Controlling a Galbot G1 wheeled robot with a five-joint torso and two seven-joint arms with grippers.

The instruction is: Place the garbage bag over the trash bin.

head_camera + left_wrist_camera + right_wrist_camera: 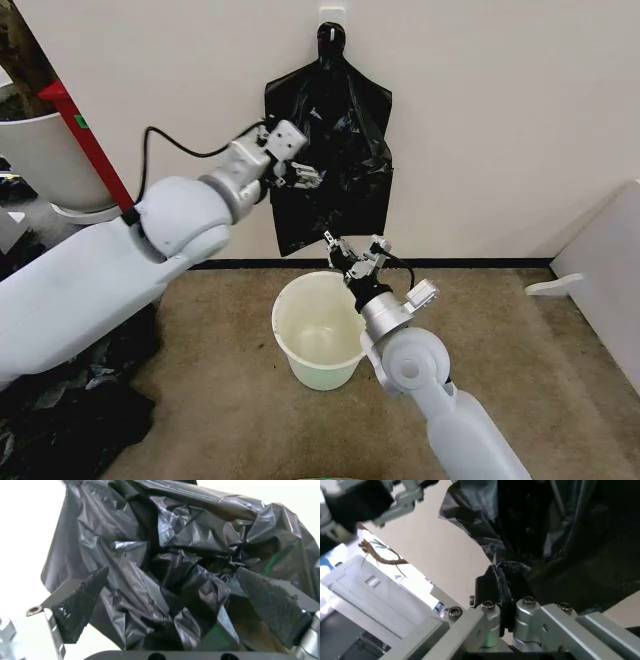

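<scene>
One garbage bag (330, 150), glossy black and wrinkled, hangs from a hook (331, 30) on a plain off-white wall (480, 110). One trash bin (318, 330), a small round off-white bucket, stands upright on the brown carpeted floor (500, 400) directly below the bag's lower edge; its inside looks empty. A dark baseboard runs along the foot of the wall.

Two robot arms reach toward the bag. The left tool (300, 176) is raised at the bag's left side, its fingers (80, 603) spread wide with crumpled film bunched between them. The right tool (352, 254) sits low, just above the bin's far rim, its fingers pinched together on the bag's bottom edge.

A larger white tub (40, 160) stands at the far left, and a heap of black plastic (70, 410) lies on the floor beside it.
</scene>
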